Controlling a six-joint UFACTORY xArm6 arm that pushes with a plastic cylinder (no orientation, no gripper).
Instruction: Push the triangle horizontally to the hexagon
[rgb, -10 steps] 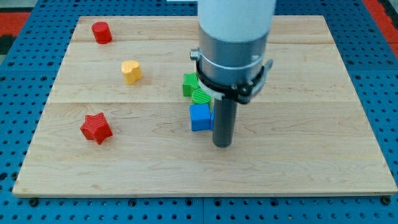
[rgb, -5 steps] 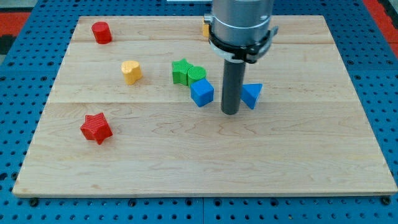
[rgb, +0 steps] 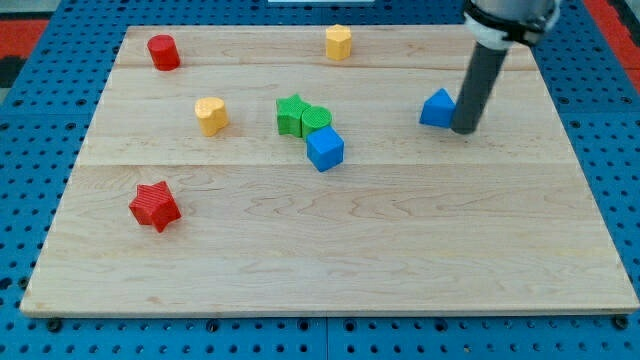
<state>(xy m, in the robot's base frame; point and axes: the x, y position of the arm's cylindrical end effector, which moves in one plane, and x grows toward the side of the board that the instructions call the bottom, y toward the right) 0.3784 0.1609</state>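
A: What about fingers? Spread, pressed together, pinching something?

B: None to report. The arm ends in a plain dark rod, so there is nothing to spread or close. In the one camera view, my tip (rgb: 463, 130) sits on the board just beside the blue triangle (rgb: 436, 108), on its right side in the view, touching it or nearly so.

A: And the target?

B: The yellow hexagon (rgb: 339, 42) stands near the view's top, up and to the left of the triangle, well apart from it.

A: How would you do the push well?

B: My judgement: press on the middle of the triangle's right face and drive straight toward the view's left, so it slides without turning. An off-centre push would likely spin it off the rod. The green star (rgb: 291, 115), green cylinder (rgb: 317, 119) and blue cube (rgb: 325, 148) cluster lower down and should stay out of the path.

A: The surface?

B: A pale wooden board (rgb: 420, 250) on a blue pegboard table (rgb: 620, 200). A yellow heart (rgb: 210, 115), red cylinder (rgb: 163, 51) and red star (rgb: 154, 205) lie at the view's left.
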